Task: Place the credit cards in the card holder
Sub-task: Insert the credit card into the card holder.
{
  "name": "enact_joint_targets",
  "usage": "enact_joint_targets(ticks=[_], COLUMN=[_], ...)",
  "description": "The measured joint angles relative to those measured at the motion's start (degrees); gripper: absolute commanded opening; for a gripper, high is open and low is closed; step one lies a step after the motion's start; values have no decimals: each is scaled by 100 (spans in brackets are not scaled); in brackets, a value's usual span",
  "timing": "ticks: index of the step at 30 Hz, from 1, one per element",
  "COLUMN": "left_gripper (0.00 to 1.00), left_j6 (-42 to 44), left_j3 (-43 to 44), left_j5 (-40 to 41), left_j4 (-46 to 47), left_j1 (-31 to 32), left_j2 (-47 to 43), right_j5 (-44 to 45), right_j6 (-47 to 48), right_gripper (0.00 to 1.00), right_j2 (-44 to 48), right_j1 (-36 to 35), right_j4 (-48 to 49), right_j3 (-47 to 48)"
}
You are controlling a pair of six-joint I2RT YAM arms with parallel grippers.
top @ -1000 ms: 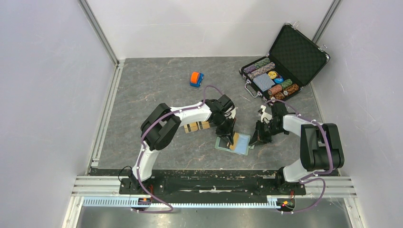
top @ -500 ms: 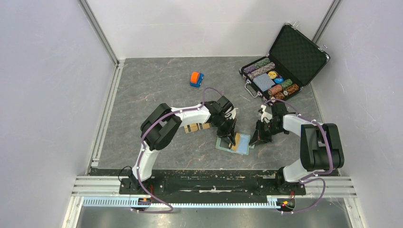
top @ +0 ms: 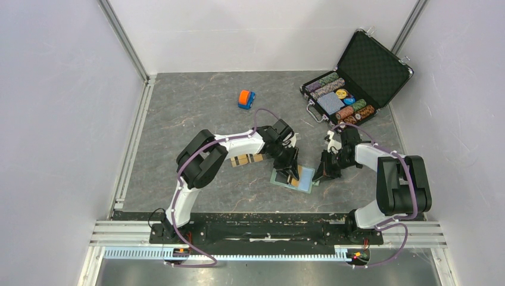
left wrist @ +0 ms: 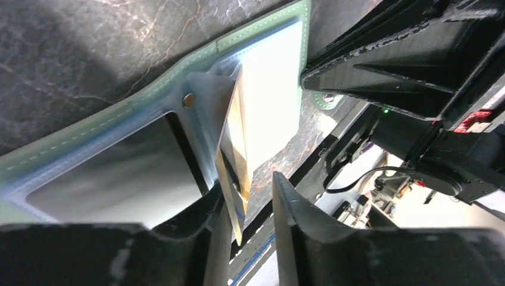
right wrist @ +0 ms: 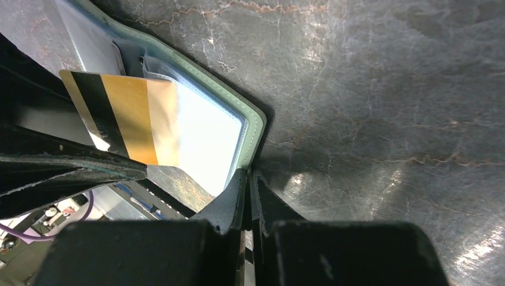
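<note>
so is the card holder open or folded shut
Open: the card holder lies spread, clear pockets facing up, with a gold card angled against one.

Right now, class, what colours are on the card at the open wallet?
Gold card with a black stripe; best in the right wrist view.

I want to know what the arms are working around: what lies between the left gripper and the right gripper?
The open card holder, with an orange-gold card standing in it; the top view shows this.
</note>
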State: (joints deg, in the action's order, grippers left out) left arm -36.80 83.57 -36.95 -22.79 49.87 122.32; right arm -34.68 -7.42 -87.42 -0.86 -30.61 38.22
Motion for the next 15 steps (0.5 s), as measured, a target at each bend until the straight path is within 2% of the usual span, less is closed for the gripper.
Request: enact_joint_targets(ticks=[6,15], left_gripper=[57,62], left_j6=[258,647], left_j3=[223,702], left_j5=[490,1049], left_j4=[-643,-1493], left_j1=[11,85], left_j2=[-2,-13], right_j5=[-2,-4], right_j6=[0,0], right_gripper=[0,0], right_j2=[4,4], right_j1=[-4,-4], right_j4=[31,50], right_j3=[0,0])
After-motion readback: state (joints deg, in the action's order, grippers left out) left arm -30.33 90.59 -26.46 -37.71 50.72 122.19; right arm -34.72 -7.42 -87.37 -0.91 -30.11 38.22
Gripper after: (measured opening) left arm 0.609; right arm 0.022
